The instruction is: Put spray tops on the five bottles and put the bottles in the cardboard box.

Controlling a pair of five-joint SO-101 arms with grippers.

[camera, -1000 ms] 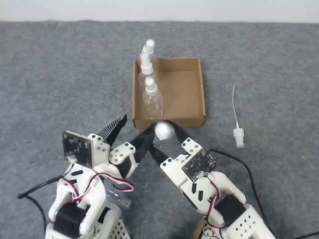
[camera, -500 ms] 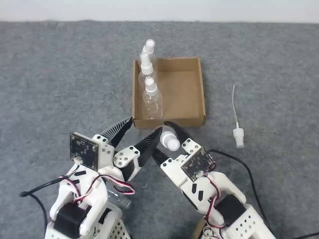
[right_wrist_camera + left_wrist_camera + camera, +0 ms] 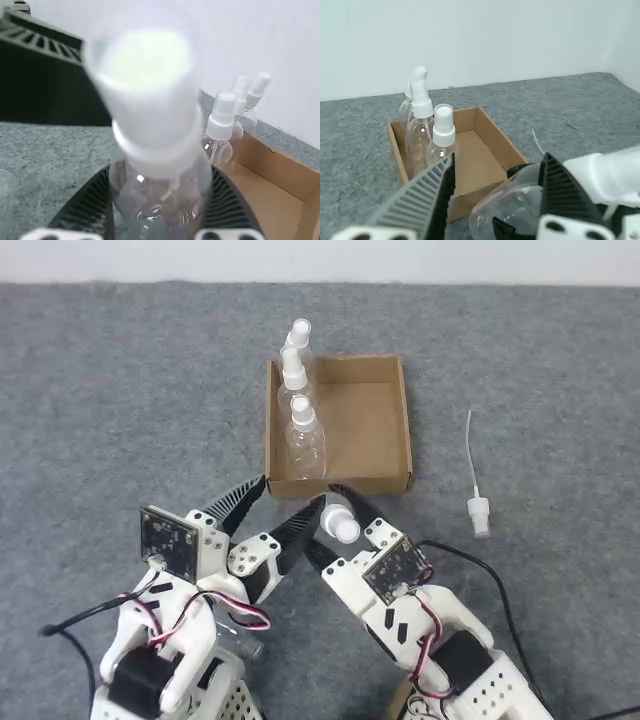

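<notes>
My right gripper (image 3: 328, 512) is shut on a clear bottle (image 3: 342, 526) with a white spray top, held tilted just in front of the cardboard box (image 3: 400, 420). In the right wrist view the black fingers (image 3: 85, 212) clasp the bottle (image 3: 150, 125) from both sides. My left gripper (image 3: 290, 491) stands open beside it, one finger close to the bottle's top, with nothing between its fingers (image 3: 432, 195). Three capped bottles (image 3: 303, 432) stand in a row along one wall of the box (image 3: 485, 127). A loose spray top (image 3: 479, 512) with its long tube lies on the grey mat to the right of the box.
Another clear bottle (image 3: 243, 642) lies on the mat under the left arm, near the arms' bases. Grey mat (image 3: 120, 390) surrounds the box, with free room on both sides. A white wall edge runs along the far side.
The held bottle's top has shifted back toward the arms' bases and the left arm has moved slightly right. Over the last half second only the left arm has moved, slightly.
</notes>
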